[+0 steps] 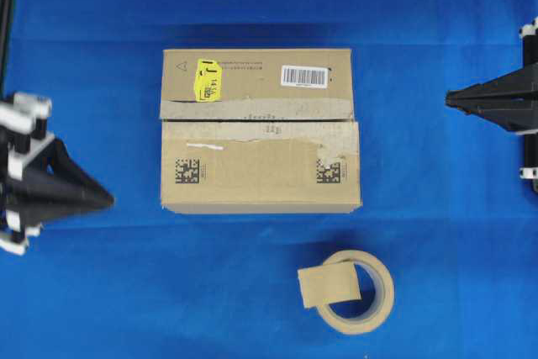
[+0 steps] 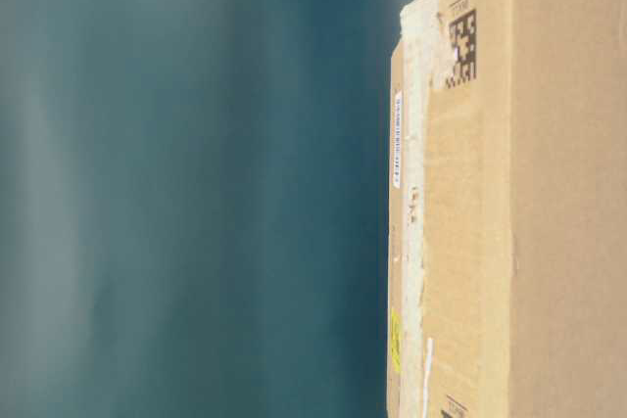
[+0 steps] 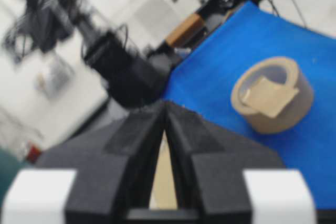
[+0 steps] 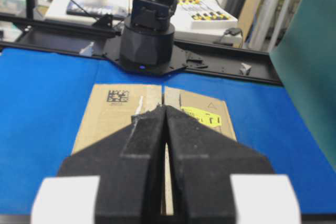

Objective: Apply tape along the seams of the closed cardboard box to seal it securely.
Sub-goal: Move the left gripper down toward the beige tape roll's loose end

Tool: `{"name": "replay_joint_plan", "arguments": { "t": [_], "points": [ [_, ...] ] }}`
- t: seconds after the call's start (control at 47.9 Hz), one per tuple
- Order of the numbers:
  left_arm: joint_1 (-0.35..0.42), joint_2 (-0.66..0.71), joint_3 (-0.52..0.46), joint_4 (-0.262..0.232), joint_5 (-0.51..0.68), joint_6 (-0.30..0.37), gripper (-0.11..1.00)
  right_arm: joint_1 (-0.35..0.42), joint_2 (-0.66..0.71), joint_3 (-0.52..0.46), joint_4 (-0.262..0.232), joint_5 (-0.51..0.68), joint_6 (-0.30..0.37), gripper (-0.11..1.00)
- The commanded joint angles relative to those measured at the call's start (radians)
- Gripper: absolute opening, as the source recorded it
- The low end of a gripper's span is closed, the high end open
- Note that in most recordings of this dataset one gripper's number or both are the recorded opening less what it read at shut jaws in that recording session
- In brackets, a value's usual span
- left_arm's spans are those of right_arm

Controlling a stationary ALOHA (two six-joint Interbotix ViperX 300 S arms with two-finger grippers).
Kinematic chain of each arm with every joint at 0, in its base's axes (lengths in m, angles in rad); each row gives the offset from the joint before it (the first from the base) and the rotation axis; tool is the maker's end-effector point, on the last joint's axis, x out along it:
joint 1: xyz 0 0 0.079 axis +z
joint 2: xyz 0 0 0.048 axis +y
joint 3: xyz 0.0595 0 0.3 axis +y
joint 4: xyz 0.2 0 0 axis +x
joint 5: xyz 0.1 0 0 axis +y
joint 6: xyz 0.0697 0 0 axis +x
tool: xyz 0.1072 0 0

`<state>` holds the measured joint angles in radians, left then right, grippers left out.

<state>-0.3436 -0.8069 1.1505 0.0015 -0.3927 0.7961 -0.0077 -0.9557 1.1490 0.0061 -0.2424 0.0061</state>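
The cardboard box (image 1: 252, 178) lies closed mid-table, with a yellow sticker (image 1: 207, 79) and a barcode label (image 1: 303, 76). Its seam (image 1: 261, 120) is a dark slit between the flaps, bordered by torn greyish old tape (image 1: 252, 109). The square tape piece (image 1: 328, 285) sticks to the tape roll (image 1: 370, 313) in front of the box; it also shows in the left wrist view (image 3: 268, 97). My left gripper (image 1: 105, 199) is shut and empty, left of the box. My right gripper (image 1: 450, 98) is shut and empty, right of it, pointing along the seam (image 4: 163, 95).
The other arm's black base (image 4: 152, 30) stands beyond the box. A teal backdrop (image 4: 310, 66) rises at the table's side. Dark equipment (image 3: 121, 66) lies past the table edge. The table-level view shows the box (image 2: 549, 193), close up, and the teal backdrop.
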Motion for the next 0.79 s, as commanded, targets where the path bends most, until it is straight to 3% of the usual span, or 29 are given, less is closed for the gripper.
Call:
{"name": "replay_joint_plan", "arguments": {
  "t": [0.0,0.125,0.167,0.355,0.606,0.773],
  "points": [
    [-0.054,0.063,-0.032,-0.008,-0.017,0.117,0.22,-0.003,0.008,-0.029,0.003,-0.015,0.000,0.00],
    [-0.106,0.173,-0.057,-0.020,-0.018,0.252,0.60,-0.003,0.008,-0.035,0.002,-0.018,0.000,0.00],
    [-0.114,0.218,-0.072,-0.021,-0.018,0.285,0.68,-0.003,0.008,-0.037,0.003,-0.018,0.000,0.00],
    [-0.109,0.462,-0.176,-0.029,-0.037,0.341,0.58,-0.009,0.008,-0.041,0.002,-0.018,-0.008,0.00],
    [-0.100,0.792,-0.387,-0.032,-0.051,0.376,0.57,-0.011,0.015,-0.038,0.002,-0.018,-0.009,0.00],
    [-0.091,0.933,-0.505,-0.034,-0.051,0.442,0.57,-0.009,0.029,-0.035,0.000,-0.018,-0.011,0.00]
  ]
}}
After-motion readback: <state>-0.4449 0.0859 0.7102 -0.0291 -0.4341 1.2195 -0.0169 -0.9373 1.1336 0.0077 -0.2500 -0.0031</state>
